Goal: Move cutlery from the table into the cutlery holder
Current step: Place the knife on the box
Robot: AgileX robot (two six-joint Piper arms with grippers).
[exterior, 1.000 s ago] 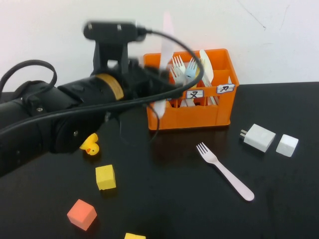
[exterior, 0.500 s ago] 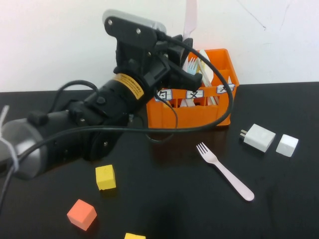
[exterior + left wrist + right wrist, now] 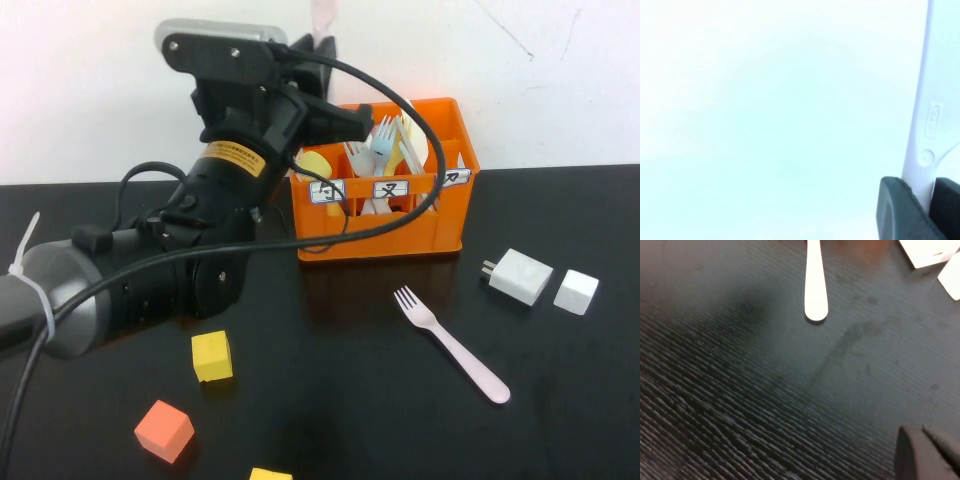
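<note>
My left gripper point(image 3: 322, 45) is raised above the back left corner of the orange cutlery holder point(image 3: 400, 228). It is shut on the pale pink knife point(image 3: 323, 14), which points upward out of the top of the high view. In the left wrist view the knife point(image 3: 927, 125) stands clamped between the dark fingers point(image 3: 896, 210) against the white wall. The pale pink fork point(image 3: 450, 345) lies on the black table point(image 3: 360, 420) in front of the holder. My right gripper point(image 3: 926, 452) is shut and empty, low over the table near the fork's handle end point(image 3: 815, 290); it is out of the high view.
The holder has several forks and knives standing in it. A white charger and a small white cube lie to its right. A yellow cube point(image 3: 212, 356), an orange cube point(image 3: 163, 430) and another yellow cube point(image 3: 270, 474) lie at the front left. The left arm point(image 3: 190, 260) spans the left side.
The left arm has swung up and back with the knife, from in front of the holder's left side to above its back left corner. The fork has not moved.
</note>
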